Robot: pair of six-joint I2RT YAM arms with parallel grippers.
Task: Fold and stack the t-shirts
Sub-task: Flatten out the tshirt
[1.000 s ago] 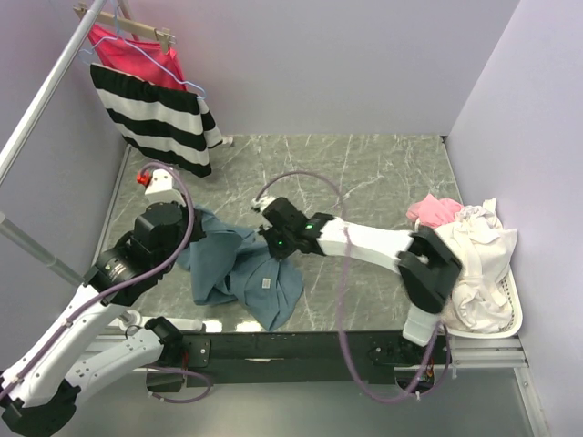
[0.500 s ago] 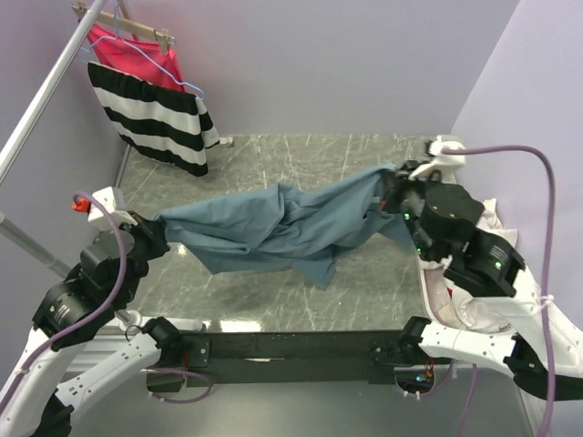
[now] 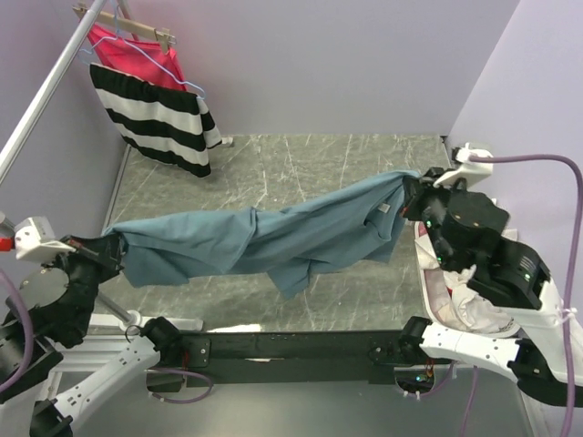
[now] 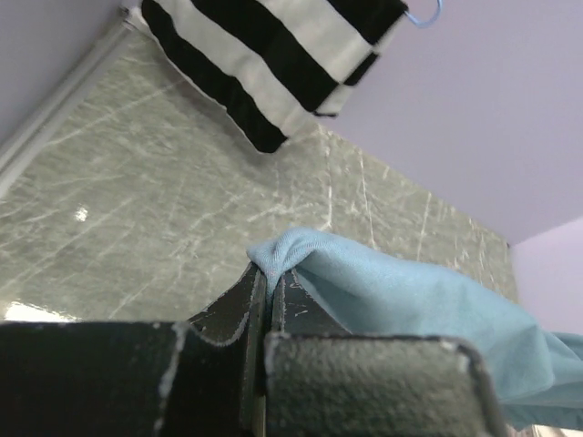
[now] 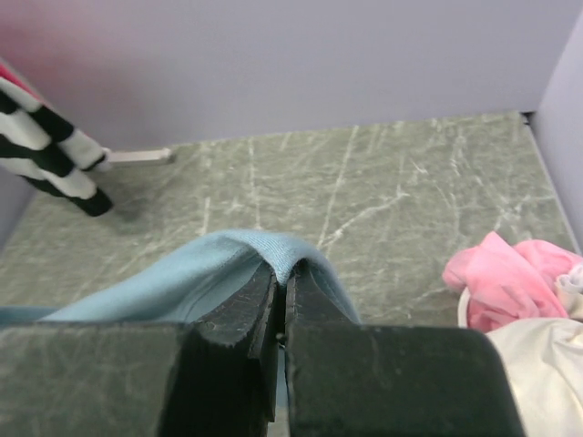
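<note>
Pinching one end of the slate-blue t-shirt (image 3: pixel 273 238), the left gripper (image 3: pixel 107 246) has its 2 fingers pressed together on a small fold of the cloth, and the left wrist view shows the blue fabric (image 4: pixel 401 300) bulging out just past the closed tips (image 4: pixel 269 278). The right gripper (image 3: pixel 407 191) is clamped in the same way on the opposite end, with a hump of blue cloth (image 5: pixel 182 278) wrapped over its closed tips (image 5: pixel 284 273). Between the 2 grippers the shirt is stretched in a long, twisted band from low on the left to higher on the right, above the grey marble-patterned table (image 3: pixel 301 164). Its middle sags in loose folds, and whether the lowest fold touches the table cannot be told. At the right edge of the table stands 1 white basket (image 3: pixel 513 293), partly hidden by the right arm. In it lies a heap of white cloth (image 3: pixel 478 314), and the right wrist view shows 1 pink cloth (image 5: pixel 510 282) beside the white one (image 5: pixel 547 337). At the far left corner 2 garments hang from a rail (image 3: pixel 46 91): 1 black-and-white striped garment (image 3: pixel 155 114) and, just above it, 1 red-pink garment (image 3: pixel 137 55), both well apart from the shirt.
</note>
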